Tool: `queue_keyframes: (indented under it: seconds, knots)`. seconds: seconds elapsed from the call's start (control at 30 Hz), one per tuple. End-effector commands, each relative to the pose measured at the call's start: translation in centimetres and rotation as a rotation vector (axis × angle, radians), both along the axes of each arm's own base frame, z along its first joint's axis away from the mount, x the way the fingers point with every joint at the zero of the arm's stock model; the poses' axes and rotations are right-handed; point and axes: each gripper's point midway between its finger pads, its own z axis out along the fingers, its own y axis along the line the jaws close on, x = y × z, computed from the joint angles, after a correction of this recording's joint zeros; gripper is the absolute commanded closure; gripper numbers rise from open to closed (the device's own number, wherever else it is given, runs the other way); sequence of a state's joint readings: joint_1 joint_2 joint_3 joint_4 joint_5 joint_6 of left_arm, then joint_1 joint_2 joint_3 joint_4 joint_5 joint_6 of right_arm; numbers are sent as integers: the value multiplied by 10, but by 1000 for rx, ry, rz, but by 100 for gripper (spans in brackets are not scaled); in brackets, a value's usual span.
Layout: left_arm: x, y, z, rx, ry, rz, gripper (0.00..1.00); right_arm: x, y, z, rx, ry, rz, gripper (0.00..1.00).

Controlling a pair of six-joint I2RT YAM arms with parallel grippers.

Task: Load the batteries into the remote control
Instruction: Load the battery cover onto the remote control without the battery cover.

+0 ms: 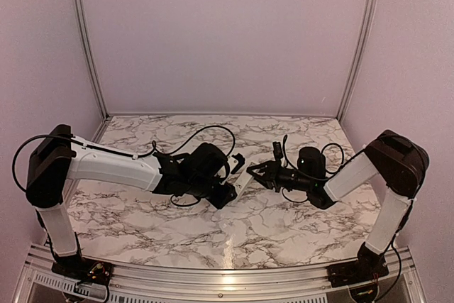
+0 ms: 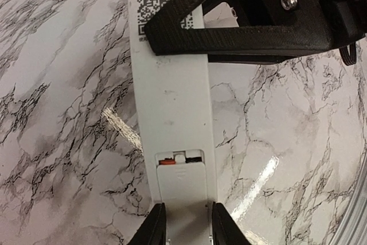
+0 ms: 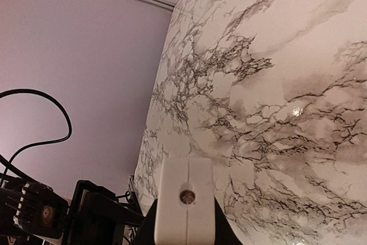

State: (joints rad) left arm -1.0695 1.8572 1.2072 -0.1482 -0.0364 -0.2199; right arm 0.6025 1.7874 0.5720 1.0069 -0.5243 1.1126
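Observation:
The white remote control (image 2: 172,84) lies back up, held just above the marble table by my right gripper. My left gripper (image 2: 183,222) is part open and closing at its battery end, one fingertip at each side of the cover. The battery cover (image 2: 182,185) sits over most of the slot. A gap at its top shows an orange battery end (image 2: 167,162) and a dark one (image 2: 198,159). My right gripper (image 3: 184,236) is shut on the other end, near the QR code (image 2: 157,1); the remote's end face (image 3: 184,199) shows between its fingers. From above, the remote (image 1: 245,182) spans the two grippers.
The right gripper's black fingers (image 2: 229,32) cross the top of the left wrist view. Black cables (image 1: 213,133) loop over the table behind both arms. An aluminium frame (image 1: 213,114) and purple walls border the marble table (image 1: 177,225).

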Motion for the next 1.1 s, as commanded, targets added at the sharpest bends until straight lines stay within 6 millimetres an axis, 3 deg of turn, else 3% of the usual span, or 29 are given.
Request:
queue_keyframes:
  seconds: [0.0,0.8,1.07]
  knots:
    - [-5,8,-17,54,22,-19,74,-10,17,66,189,-125,88,100]
    - [8,-3,-22,87,-23,-25,84,-21,22,79,292,-72,137,100]
    - [15,-6,9,53,-80,-20,81,-21,20,65,262,-45,125,100]
